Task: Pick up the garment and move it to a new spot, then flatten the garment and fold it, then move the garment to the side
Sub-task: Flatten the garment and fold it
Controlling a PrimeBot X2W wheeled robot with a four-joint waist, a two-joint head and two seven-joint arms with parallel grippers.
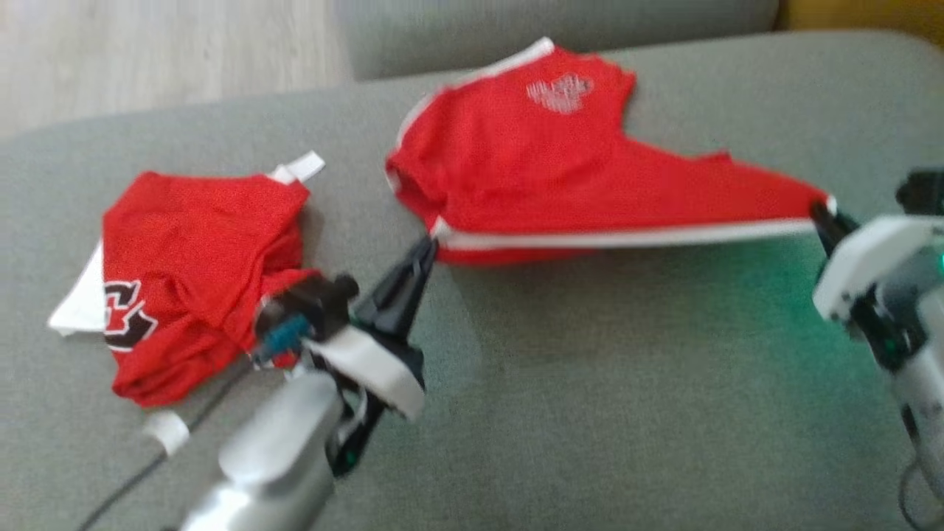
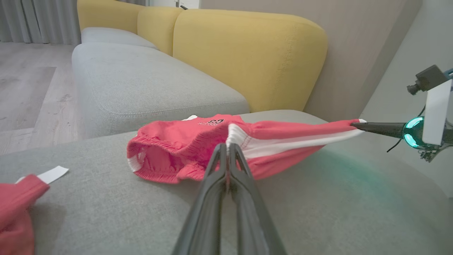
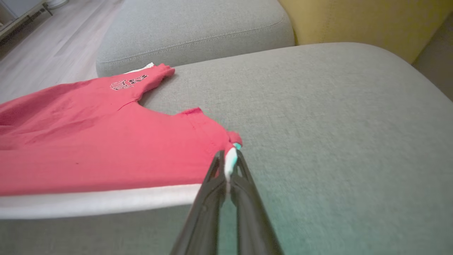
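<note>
"Which step are they on?"

"Flattening, I'd say. The red jersey (image 1: pixel 199 273) on the left lies bunched and untouched. Just to its right, the left gripper (image 1: pixel 428 247) reaches up and to the right from a slanted forearm, its jaws pressed together on one end of the white stripe (image 1: pixel 627 237)."

"And the clothing itself?"

"The red shorts (image 1: pixel 531 162) sit mid-way across the grey sofa cushion (image 1: pixel 627 354). Their back part rests on it, and the striped edge is raised and pulled taut between the two arms. At the far right, the right gripper (image 1: pixel 822 214) points leftward from the cushion's edge, its jaws clamped on the stripe's other end."

"What's next?"

"Probably lowering that edge evenly with the tension kept on, so the cloth lands smooth. The left half looks rumpled, so it may need another tug before any fold."
</note>
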